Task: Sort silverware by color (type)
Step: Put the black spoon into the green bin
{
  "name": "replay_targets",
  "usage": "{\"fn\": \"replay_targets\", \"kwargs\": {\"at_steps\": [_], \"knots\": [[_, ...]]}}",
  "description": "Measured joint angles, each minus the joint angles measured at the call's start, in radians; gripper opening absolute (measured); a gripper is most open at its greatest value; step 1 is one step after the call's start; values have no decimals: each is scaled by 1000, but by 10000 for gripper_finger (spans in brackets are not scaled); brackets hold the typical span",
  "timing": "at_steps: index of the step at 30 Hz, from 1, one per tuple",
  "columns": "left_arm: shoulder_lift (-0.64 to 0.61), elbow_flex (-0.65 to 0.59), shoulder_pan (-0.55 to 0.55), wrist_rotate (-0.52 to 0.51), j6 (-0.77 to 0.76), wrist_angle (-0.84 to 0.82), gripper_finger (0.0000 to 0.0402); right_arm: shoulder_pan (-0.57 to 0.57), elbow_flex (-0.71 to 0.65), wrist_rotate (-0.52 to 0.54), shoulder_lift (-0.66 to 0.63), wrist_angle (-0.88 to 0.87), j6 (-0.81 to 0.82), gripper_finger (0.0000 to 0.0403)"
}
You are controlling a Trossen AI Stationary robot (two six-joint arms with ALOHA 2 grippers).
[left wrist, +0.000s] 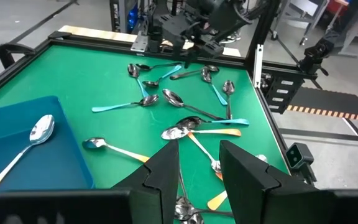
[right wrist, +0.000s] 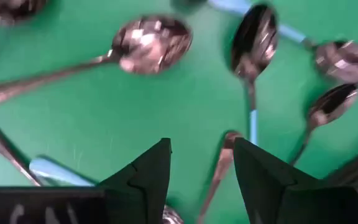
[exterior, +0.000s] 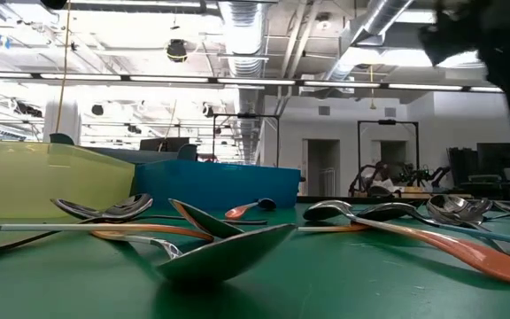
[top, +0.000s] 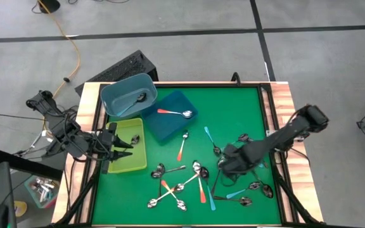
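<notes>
— Spoons [top: 198, 180] everywhere on the green table [top: 233, 111]?
— Mostly in a loose heap toward its near middle and right side, handles orange, blue and plain metal, several crossing each other.
— Any already in containers?
— One orange-handled spoon [top: 173, 113] lies in the dark blue tray [top: 170, 126], one blue-handled spoon [top: 137, 100] in the grey-blue bin [top: 116, 95], and one metal spoon in the lime-green tray [top: 128, 158].
— Where is the right tool [right wrist: 201, 177]?
— Low over the spoons on the right side of the table, fingers apart with nothing between them; a blue-handled spoon [right wrist: 252, 56] lies just ahead.
— And the left tool [left wrist: 197, 177]?
— Over the lime-green tray at the table's left edge, fingers parted and empty.
</notes>
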Motion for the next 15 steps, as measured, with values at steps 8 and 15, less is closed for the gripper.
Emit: {"fn": "replay_targets", "kwargs": {"at_steps": [8,15], "knots": [[0,0,0,-30,8,1,101,-16,-237,-3,-82,126,1,187],[0,0,0,-30,12,1,101,-76,-311,-7,-86,231,-52,187]]}}
